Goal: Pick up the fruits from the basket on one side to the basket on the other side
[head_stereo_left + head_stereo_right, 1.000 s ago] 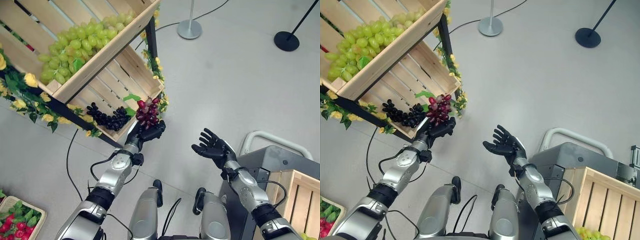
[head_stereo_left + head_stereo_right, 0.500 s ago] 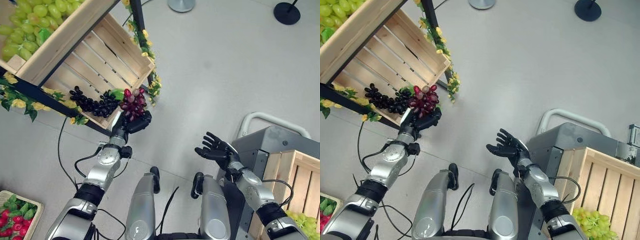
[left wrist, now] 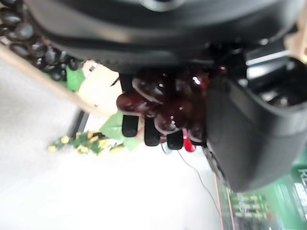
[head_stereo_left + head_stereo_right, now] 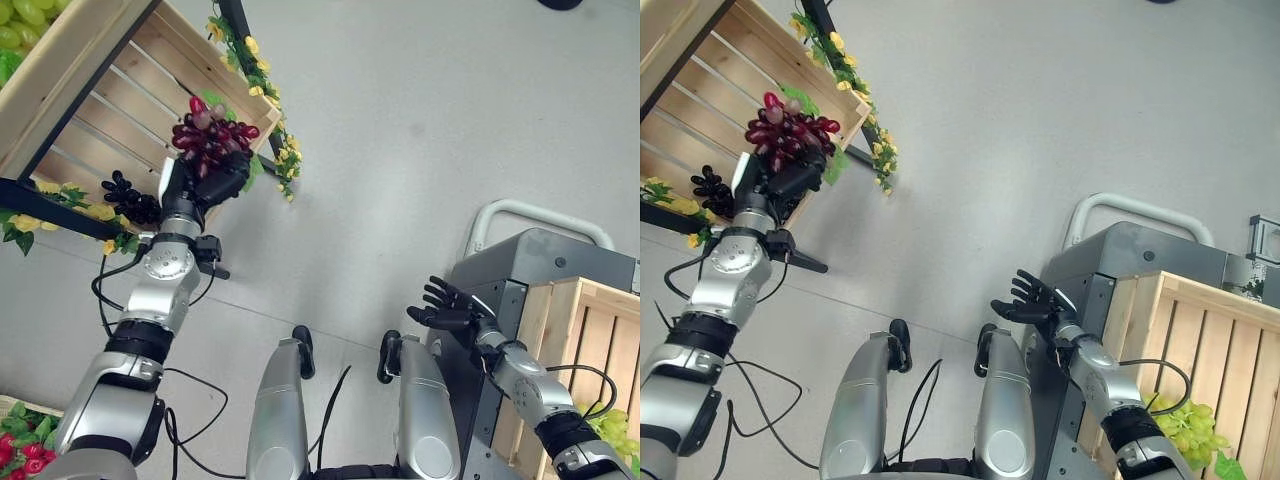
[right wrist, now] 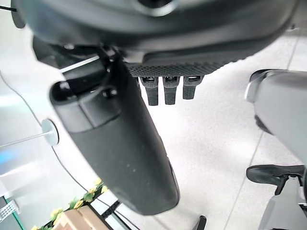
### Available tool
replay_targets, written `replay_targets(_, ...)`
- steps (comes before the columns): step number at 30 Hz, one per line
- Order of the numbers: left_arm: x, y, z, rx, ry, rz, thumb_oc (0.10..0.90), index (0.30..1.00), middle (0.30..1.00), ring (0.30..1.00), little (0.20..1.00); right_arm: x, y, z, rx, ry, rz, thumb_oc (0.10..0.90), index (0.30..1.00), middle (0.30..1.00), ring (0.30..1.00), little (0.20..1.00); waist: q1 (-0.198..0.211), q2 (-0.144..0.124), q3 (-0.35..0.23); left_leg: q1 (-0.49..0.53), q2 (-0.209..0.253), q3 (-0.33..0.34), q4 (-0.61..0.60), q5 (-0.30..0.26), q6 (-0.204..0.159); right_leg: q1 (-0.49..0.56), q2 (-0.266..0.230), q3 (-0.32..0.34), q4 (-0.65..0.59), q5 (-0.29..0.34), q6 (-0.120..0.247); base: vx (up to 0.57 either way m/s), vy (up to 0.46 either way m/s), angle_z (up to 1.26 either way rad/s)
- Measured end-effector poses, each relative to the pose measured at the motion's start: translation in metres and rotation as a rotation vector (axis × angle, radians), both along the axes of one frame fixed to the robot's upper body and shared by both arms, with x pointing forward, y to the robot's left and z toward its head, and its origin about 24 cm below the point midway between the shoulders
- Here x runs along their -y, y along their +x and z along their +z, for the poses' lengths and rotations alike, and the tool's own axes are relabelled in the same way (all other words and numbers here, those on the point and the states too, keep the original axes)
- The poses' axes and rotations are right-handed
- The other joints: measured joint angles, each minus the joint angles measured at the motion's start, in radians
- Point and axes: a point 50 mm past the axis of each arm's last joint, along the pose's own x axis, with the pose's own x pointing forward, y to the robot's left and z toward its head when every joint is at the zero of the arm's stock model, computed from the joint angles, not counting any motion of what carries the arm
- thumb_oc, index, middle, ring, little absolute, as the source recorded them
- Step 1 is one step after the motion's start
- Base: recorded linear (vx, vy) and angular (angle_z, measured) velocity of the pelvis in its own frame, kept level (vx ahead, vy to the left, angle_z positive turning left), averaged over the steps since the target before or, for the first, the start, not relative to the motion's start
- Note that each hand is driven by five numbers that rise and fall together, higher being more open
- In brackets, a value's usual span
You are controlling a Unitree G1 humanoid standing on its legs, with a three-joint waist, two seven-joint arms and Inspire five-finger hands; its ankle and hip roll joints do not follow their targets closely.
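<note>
Holding a bunch of red grapes [image 4: 212, 138], the left hand [image 4: 205, 180] sits at the front corner of the lower wooden crate [image 4: 120, 110]. Its fingers curl up round the bunch from below, and in the left wrist view the dark red berries [image 3: 165, 103] lie pressed between the thumb and the fingertips [image 3: 152, 132]. The bunch rises above the hand, level with the crate's front rim, beside the yellow flower garland [image 4: 275, 150] that trails down that corner. Black grapes [image 4: 130, 198] lie inside the crate, just left of the hand. Beyond the crate's corner, bare grey floor [image 4: 420, 110] stretches wide to the grey cart [image 4: 540, 260]. There the right hand [image 4: 447, 308] hangs with fingers spread and empty, just left of the slatted crate [image 4: 1200, 340] on the cart, where green grapes [image 4: 1185, 425] rest.
</note>
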Motion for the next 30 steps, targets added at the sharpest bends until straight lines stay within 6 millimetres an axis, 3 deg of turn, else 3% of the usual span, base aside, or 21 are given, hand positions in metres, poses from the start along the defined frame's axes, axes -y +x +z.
replay_targets(5,-0.026,0.005,0.025,0.032,-0.149,0.116,0.4,0.3,0.3,0.3,0.3,0.001,-0.003,-0.003,-0.011,0.0,-0.003,0.8,0.9,0.9,0.9,0.9,-0.003,0.0,0.0,-0.007,0.001,-0.008,0.0,0.0,-0.001,0.0,0.0,-0.011,-0.001,0.0,0.001,0.01,0.032,0.04)
replay_targets(10,-0.049,0.004,0.038,0.04,-0.227,0.23,0.4,0.3,0.3,0.3,0.3,0.002,-0.007,-0.007,-0.026,0.0,-0.009,0.8,0.9,0.9,0.9,0.9,-0.01,-0.008,0.001,-0.025,0.001,-0.024,0.006,-0.002,0.001,-0.003,0.002,-0.025,-0.004,-0.003,-0.001,0.01,-0.009,0.07)
replay_targets(16,-0.062,0.004,0.055,0.076,-0.344,0.348,0.4,0.3,0.3,0.3,0.3,0.001,-0.015,-0.013,-0.019,0.002,-0.02,0.8,0.9,0.9,0.9,0.9,-0.026,-0.051,0.0,-0.071,0.009,-0.063,0.033,-0.005,-0.004,-0.013,0.018,-0.049,-0.006,-0.002,0.0,-0.01,-0.083,0.1)
replay_targets(17,-0.066,0.003,0.059,0.087,-0.351,0.378,0.656,0.684,0.684,0.684,0.684,-0.001,-0.016,-0.014,-0.013,0.008,-0.021,0.8,0.9,0.9,0.9,0.9,-0.024,-0.065,0.0,-0.077,0.012,-0.063,0.036,-0.005,-0.006,-0.019,0.022,-0.049,-0.006,-0.002,-0.001,-0.02,-0.055,0.01)
replay_targets(18,-0.07,0.001,0.061,0.088,-0.35,0.397,0.8,0.9,0.9,0.9,0.9,-0.003,-0.016,-0.015,-0.01,0.015,-0.02,0.8,0.9,0.9,0.9,0.9,-0.024,-0.073,0.0,-0.078,0.016,-0.066,0.036,-0.005,-0.009,-0.019,0.024,-0.05,-0.006,-0.002,-0.001,-0.03,-0.094,-0.05)
replay_targets(20,-0.081,-0.001,0.064,0.069,-0.362,0.44,0.8,0.9,0.9,0.9,0.9,-0.009,-0.018,-0.017,-0.013,0.017,-0.001,0.8,0.9,0.9,0.9,0.9,-0.021,-0.089,-0.001,-0.081,0.018,-0.071,0.039,-0.007,-0.013,-0.015,0.031,-0.051,-0.012,-0.002,-0.001,-0.03,-0.093,0.01)
replay_targets(23,-0.084,0.0,0.067,-0.012,-0.346,0.421,0.8,0.9,0.9,0.9,0.9,-0.016,-0.018,-0.019,-0.019,0.031,0.013,0.8,0.9,0.9,0.9,0.9,-0.02,-0.091,-0.002,-0.095,0.019,-0.087,0.043,-0.007,-0.013,-0.01,0.037,-0.07,-0.021,-0.001,-0.001,-0.02,-0.06,0.13)
replay_targets(26,-0.086,0.001,0.055,-0.183,-0.193,0.396,0.8,0.9,0.9,0.9,0.9,-0.025,-0.013,-0.018,-0.017,0.056,0.024,0.8,0.9,0.9,0.9,0.9,-0.014,-0.095,-0.002,-0.095,0.019,-0.092,0.048,-0.007,-0.013,-0.002,0.041,-0.071,-0.027,-0.001,0.0,-0.02,-0.048,0.06)
replay_targets(30,-0.083,0.004,0.058,-0.273,-0.118,0.378,0.8,0.9,0.9,0.9,0.9,-0.032,-0.01,-0.016,-0.003,0.073,0.025,0.8,0.9,0.9,0.9,0.9,-0.007,-0.106,-0.003,-0.095,0.02,-0.101,0.052,-0.008,-0.011,0.002,0.041,-0.073,-0.028,0.0,0.001,0.0,-0.066,0.02)
